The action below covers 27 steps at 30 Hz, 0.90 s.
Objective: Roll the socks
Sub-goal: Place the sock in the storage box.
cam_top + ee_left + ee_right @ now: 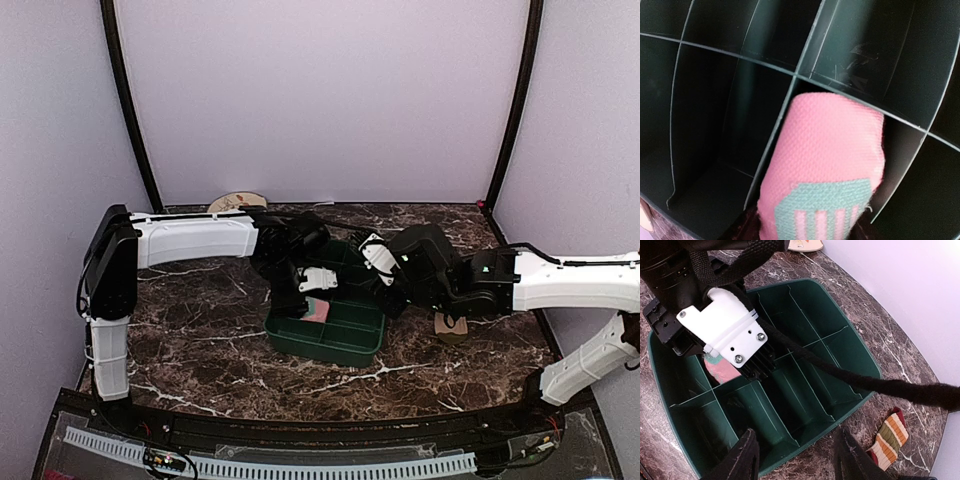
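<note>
The pink sock (pixel 827 150) is sitting as a plump, rolled bundle inside one compartment of the green divided bin (pixel 805 305), toward the bin's left edge. Its knit is showing bright pink, with a mint-green patch striped in pink at one end. The tan sock (pixel 888 439) is lying flat on the marble table (pixel 200 340), just off the bin's right edge and apart from it, with only its end showing, banded in orange and tan.

No legible text, label, brand, number or sign on any surface in any view.
</note>
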Tool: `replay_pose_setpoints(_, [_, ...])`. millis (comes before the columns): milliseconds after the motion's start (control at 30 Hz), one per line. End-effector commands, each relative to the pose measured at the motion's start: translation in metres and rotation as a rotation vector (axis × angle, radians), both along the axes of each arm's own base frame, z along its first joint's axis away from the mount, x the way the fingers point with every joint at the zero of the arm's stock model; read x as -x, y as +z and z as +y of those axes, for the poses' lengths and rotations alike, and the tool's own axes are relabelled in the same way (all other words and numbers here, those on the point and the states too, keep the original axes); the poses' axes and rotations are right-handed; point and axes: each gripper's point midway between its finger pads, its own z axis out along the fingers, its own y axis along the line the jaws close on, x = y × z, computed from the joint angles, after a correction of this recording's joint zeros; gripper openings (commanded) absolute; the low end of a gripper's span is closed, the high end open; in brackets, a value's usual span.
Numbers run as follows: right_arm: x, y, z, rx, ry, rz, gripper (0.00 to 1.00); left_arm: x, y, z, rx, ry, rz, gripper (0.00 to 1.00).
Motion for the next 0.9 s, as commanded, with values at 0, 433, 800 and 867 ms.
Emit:
replay_pose_setpoints(0, [-0.006,0.009,0.004,-0.040,-0.007,-0.022,0.49,0.008,0.017,-0.001,0.019,0.005,0.012,0.60])
replay_pose_setpoints(433, [-0.011,0.012,0.012,-0.033,0.003,-0.027,0.49,0.007,0.018,0.006,-0.003,0.024,0.013,0.77])
replay_pose_setpoints(800, [-0.013,0.018,0.014,-0.036,0.011,-0.039,0.49,-0.002,0.050,-0.005,0.098,0.050,-0.008,0.78])
replay_pose_setpoints(867, [-0.014,0.019,0.013,-0.036,0.011,-0.039,0.49,-0.002,0.054,-0.006,0.108,0.056,-0.004,0.78])
